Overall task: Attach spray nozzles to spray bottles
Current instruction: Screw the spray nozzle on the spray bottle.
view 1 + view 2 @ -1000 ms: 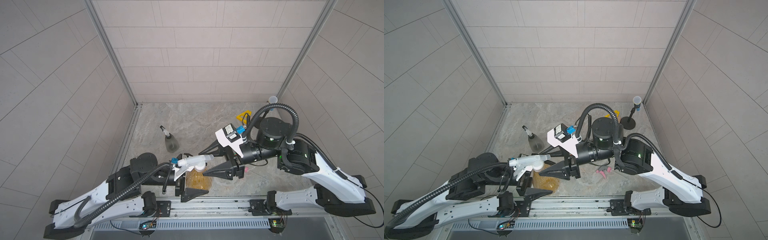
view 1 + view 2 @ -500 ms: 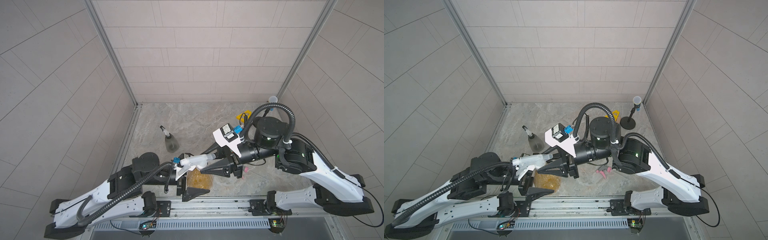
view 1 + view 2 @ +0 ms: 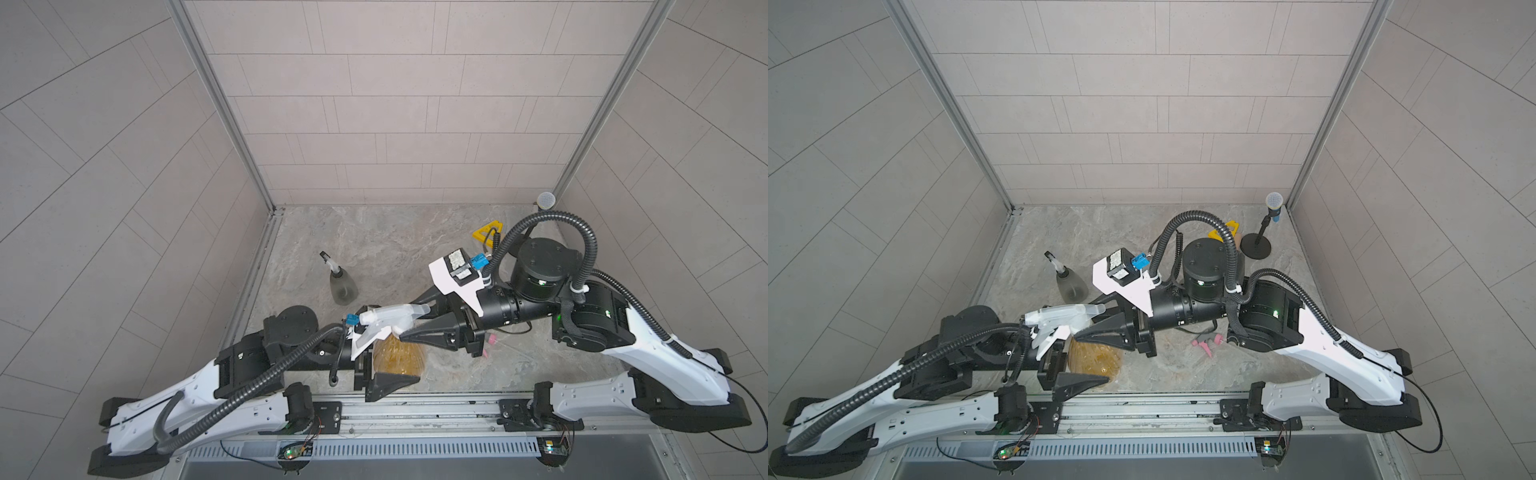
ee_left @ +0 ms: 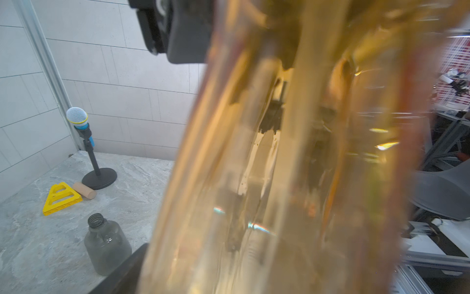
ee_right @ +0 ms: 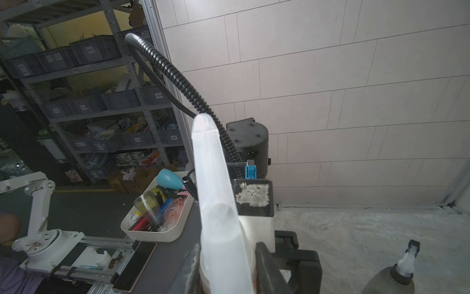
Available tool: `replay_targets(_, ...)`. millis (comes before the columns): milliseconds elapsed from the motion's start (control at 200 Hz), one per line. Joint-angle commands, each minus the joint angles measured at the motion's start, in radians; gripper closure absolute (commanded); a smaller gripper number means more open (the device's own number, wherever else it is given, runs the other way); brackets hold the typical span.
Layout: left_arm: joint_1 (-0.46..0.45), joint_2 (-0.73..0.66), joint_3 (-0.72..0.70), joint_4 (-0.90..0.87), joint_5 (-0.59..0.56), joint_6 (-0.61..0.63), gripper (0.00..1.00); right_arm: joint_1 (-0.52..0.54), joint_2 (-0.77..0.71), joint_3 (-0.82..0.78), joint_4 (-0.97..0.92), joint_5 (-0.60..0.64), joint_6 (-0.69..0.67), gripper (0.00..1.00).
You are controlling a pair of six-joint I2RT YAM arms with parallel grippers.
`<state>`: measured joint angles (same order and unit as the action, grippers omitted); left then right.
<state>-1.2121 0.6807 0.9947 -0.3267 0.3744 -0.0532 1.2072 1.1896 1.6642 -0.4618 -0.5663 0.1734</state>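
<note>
— Nozzle [image 3: 395,313], the whitish one, sits on the neck of the amber bottle [image 3: 1096,357], low and centre in both top views. Agreed?

— Agreed. Our right gripper [image 5: 226,252] has its jaws against both sides of the collar, so we read that as a grip on the nozzle. Our left gripper [image 3: 405,359] clamps the bottle's belly, with one finger [image 3: 390,384] in front and the other behind.

— We cannot tell whether the threads have caught, because the collar's underside is hidden.

— Then we judge this to be the screwing-on step. We should turn about the neck's own axis, press down lightly, and hold the nozzle square so it does not cross-thread. The left jaws need only stop the bottle spinning. If we squeeze harder, the wall may buckle.

— And the rest?

— Up and left of the grippers, a grey bottle [image 3: 343,286] already wears its nozzle. In the left wrist view a second grey bottle [image 4: 106,247] stands open-necked at lower left. A pink nozzle [image 3: 1204,345] lies on the table [image 3: 1059,232], right of centre.
</note>
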Motion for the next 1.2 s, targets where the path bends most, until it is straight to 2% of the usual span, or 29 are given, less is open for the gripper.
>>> replay_targets(0,0.005,0.002,0.038,0.026,-0.133,-0.002,1.0,0.044,-0.02,-0.036,-0.047,0.104,-0.026,0.78)
replay_targets(95,0.005,0.003,0.047,0.026,-0.19,0.003,1.0,0.073,-0.035,-0.083,-0.026,0.2,0.003,0.78)
replay_targets(255,0.005,0.004,0.048,0.035,-0.275,0.019,1.0,0.185,-0.048,-0.136,-0.01,0.464,0.045,0.78)
replay_targets(425,0.005,0.01,0.044,0.063,-0.319,0.032,1.0,0.314,-0.021,-0.162,0.011,0.763,0.078,0.79)
replay_targets(640,0.005,0.016,0.049,0.063,-0.35,0.044,1.0,0.399,0.062,-0.145,0.031,1.047,0.134,0.77)
replay_targets(705,0.005,0.017,0.047,0.063,-0.349,0.044,1.0,0.428,0.083,-0.129,0.032,1.093,0.141,0.74)
replay_targets(811,0.005,0.015,0.043,0.052,-0.339,0.043,1.0,0.427,0.066,-0.117,0.055,1.095,0.103,0.67)
replay_targets(951,0.005,0.001,0.029,0.048,-0.306,0.037,1.0,0.425,-0.027,-0.12,0.067,1.0,0.005,0.57)
replay_targets(1076,0.005,-0.015,0.023,0.042,-0.268,0.037,1.0,0.419,-0.109,-0.105,0.004,0.801,-0.041,0.37)
replay_targets(1196,0.005,-0.023,0.021,0.032,-0.222,0.042,1.0,0.229,-0.159,-0.103,-0.054,0.472,-0.037,0.31)
